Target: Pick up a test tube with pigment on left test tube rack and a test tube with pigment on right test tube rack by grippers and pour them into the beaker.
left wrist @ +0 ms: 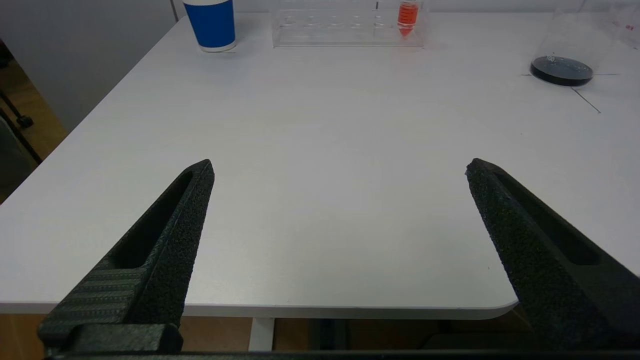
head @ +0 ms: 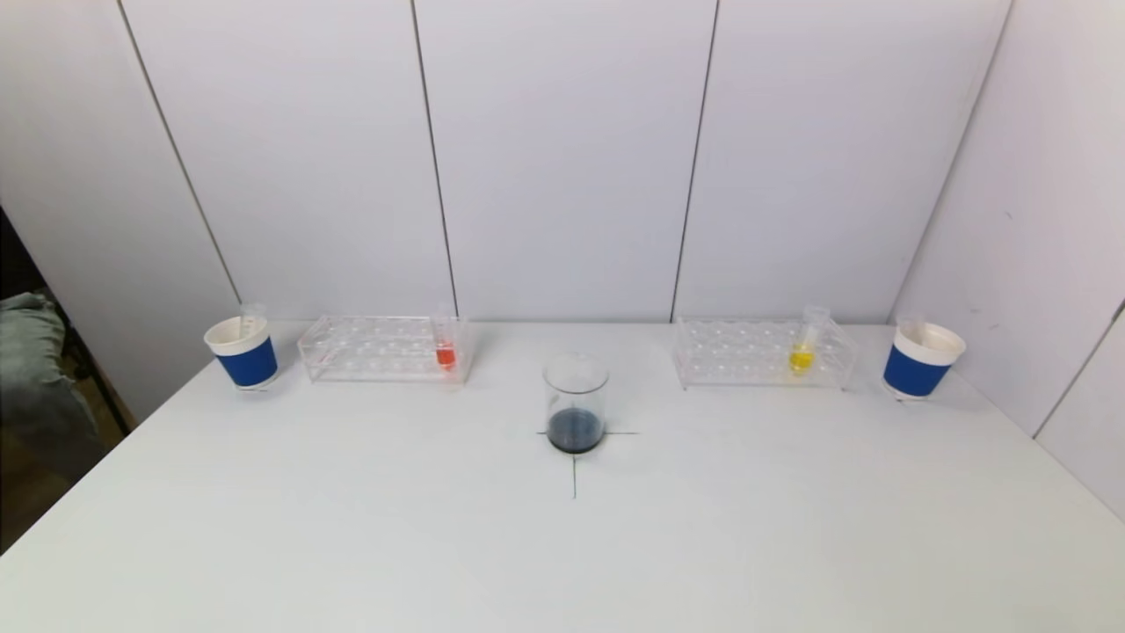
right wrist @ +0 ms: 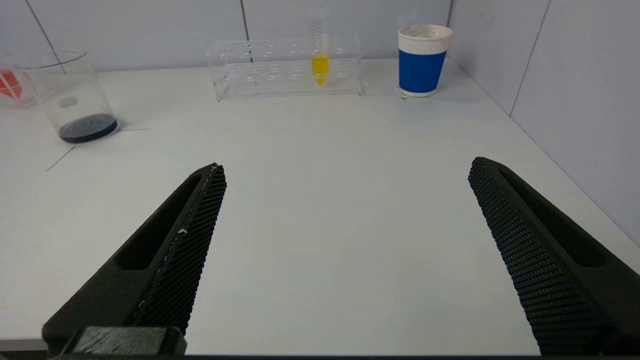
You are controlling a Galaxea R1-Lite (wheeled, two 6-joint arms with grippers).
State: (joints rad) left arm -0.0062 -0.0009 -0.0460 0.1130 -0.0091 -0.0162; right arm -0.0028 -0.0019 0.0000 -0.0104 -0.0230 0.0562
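Both grippers, left (left wrist: 340, 167) & right (right wrist: 345, 167): fingers spread, empty. Orange tube (left wrist: 407, 17) upright, upper right of frame; yellow tube (right wrist: 320, 67) upright, upper centre.

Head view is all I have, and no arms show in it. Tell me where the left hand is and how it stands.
Observer: The left hand is open and empty, low near the front edge of the table, facing the orange tube in the left rack.
Operator: Now report the right hand.
Observer: The right hand is open and empty too, low over the table, facing the yellow tube in the right rack.
Operator: Read me any marking on the beaker.
Observer: A white "100" shows on the beaker, just above the dark liquid.
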